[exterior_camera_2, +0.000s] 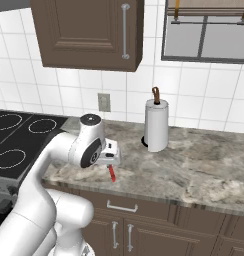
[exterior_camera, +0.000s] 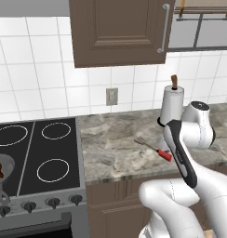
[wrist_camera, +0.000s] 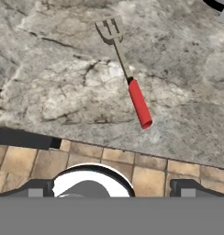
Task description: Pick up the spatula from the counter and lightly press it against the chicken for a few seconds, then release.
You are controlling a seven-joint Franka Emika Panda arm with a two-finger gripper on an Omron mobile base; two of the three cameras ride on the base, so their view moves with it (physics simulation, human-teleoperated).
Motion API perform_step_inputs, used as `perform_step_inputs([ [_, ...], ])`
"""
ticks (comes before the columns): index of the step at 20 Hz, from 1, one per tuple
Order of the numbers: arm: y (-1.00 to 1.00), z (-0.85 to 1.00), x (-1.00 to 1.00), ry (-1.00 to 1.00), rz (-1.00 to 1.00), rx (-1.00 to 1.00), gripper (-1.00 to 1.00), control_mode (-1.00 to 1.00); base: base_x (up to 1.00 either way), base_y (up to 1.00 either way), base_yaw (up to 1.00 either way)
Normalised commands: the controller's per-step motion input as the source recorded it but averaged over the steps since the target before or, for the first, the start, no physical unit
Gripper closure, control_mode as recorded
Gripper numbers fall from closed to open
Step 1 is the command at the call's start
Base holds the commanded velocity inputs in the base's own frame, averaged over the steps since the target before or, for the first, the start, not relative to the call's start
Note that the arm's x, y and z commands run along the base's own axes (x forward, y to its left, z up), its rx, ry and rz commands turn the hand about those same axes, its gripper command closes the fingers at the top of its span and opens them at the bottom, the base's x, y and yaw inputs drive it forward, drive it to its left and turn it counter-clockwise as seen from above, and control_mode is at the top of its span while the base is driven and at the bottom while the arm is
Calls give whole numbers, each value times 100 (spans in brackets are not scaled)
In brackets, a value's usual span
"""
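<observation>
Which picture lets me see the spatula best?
The hand view. There the whole spatula lies on the counter, from slotted head to red handle, with nothing in front. The left base view shows it small, right beside the arm. The right base view shows just a bit of red handle.

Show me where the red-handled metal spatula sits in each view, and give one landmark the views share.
Left base view: the red-handled metal spatula lies right of centre on the grey marble counter.
Right base view: its red handle pokes out left of centre, near the counter's front edge.
Hand view: it lies upper centre, head far, handle toward the camera.
Shared landmark: that counter, under the spatula in all three.
</observation>
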Motion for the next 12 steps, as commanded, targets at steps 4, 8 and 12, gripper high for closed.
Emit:
perform_step_inputs([
  [4,0,-7,13,0,0,0,-100,-100,0,0,0],
  [8,-3,-13,11,1,0,0,-100,-100,0,0,0],
  [12,0,-16,13,2,0,0,-100,-100,0,0,0],
])
